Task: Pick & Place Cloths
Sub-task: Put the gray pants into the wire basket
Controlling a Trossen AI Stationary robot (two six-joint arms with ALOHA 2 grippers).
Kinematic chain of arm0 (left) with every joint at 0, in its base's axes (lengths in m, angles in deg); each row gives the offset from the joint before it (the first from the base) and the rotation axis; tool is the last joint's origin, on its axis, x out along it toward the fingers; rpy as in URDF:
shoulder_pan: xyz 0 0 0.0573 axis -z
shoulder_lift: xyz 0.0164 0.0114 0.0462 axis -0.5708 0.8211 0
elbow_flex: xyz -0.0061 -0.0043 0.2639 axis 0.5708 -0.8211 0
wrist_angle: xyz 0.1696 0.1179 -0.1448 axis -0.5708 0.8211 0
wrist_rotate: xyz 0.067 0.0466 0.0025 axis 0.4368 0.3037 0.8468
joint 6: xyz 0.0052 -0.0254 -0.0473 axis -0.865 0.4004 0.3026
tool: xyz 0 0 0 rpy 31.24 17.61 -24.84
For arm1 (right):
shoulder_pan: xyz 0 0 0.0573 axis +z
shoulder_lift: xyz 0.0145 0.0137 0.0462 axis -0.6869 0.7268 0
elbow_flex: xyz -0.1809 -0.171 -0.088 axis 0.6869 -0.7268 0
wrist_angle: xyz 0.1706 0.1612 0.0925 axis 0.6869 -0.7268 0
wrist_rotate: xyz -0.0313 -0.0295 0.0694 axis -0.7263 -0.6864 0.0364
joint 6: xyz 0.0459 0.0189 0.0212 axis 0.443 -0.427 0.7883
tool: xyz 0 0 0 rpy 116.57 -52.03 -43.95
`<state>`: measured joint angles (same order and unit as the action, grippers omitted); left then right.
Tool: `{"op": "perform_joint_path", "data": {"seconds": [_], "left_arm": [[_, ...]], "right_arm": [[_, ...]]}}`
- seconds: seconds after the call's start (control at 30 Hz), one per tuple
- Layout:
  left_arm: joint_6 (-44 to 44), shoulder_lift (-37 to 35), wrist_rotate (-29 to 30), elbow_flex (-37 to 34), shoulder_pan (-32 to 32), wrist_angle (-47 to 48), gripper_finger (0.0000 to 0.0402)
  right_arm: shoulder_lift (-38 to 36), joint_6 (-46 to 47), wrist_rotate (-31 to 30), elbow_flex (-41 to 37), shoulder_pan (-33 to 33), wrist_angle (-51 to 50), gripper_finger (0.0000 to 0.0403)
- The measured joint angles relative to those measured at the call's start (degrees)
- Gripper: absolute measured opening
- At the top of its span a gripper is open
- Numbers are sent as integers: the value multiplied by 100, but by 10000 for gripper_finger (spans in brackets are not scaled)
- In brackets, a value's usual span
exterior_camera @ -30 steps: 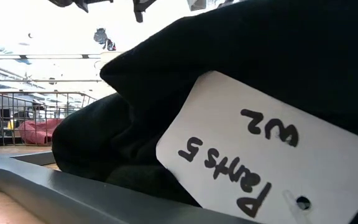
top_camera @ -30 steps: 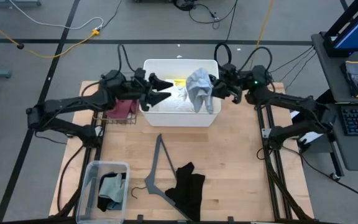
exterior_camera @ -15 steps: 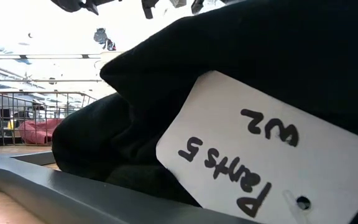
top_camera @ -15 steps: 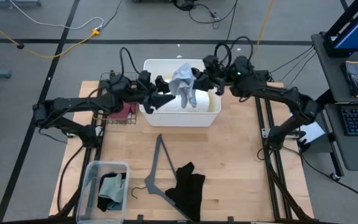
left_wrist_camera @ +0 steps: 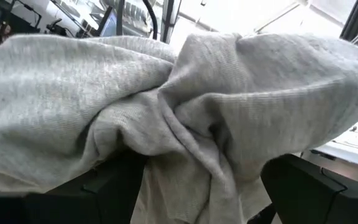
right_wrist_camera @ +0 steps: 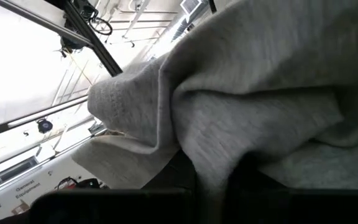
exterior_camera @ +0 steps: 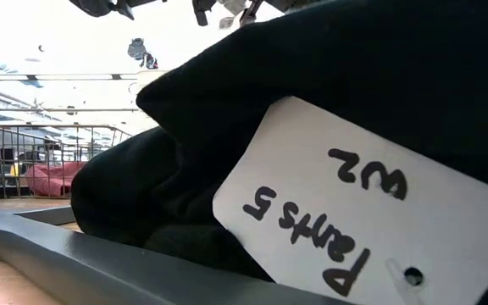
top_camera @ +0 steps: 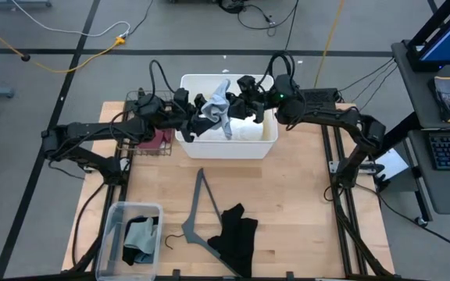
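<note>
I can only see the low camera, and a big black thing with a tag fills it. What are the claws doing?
Observer: The right claw holds a pale grey cloth up over the white bin.
Operator: And the other claw?
Observer: The left claw is open right at that cloth, which drapes across it.
Operator: What's blocking me?
Observer: A black cloth lying on the table beside a grey hanger.

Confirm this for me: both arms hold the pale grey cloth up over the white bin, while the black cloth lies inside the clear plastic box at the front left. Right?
Not quite. In the high view the black cloth lies on the bare table beside the grey hanger, not in the clear plastic box. The rest stands: both arms hold the pale grey cloth over the white bin.
</note>
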<state>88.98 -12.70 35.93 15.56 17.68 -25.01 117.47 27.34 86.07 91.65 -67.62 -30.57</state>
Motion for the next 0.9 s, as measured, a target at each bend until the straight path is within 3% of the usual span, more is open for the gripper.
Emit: {"op": "perform_joint_path", "data": {"seconds": [0.13, 0.27, 0.43, 0.67, 0.9], "left_arm": [[44, 0, 185, 0, 0, 14, 302], [81, -2, 212, -2, -4, 11, 260], [104, -21, 273, 1, -29, -87, 162], [9, 2, 81, 4, -84, -226, 21], [59, 1, 1, 4, -193, -237, 11]], "right_arm": [[52, -52, -27, 0, 70, -50, 12], [52, -272, -96, 0, 155, -157, 16], [50, -237, -167, -4, 167, -177, 54], [76, -36, 385, -19, 207, -526, 79], [80, -92, 694, -17, 239, -651, 120]]}}
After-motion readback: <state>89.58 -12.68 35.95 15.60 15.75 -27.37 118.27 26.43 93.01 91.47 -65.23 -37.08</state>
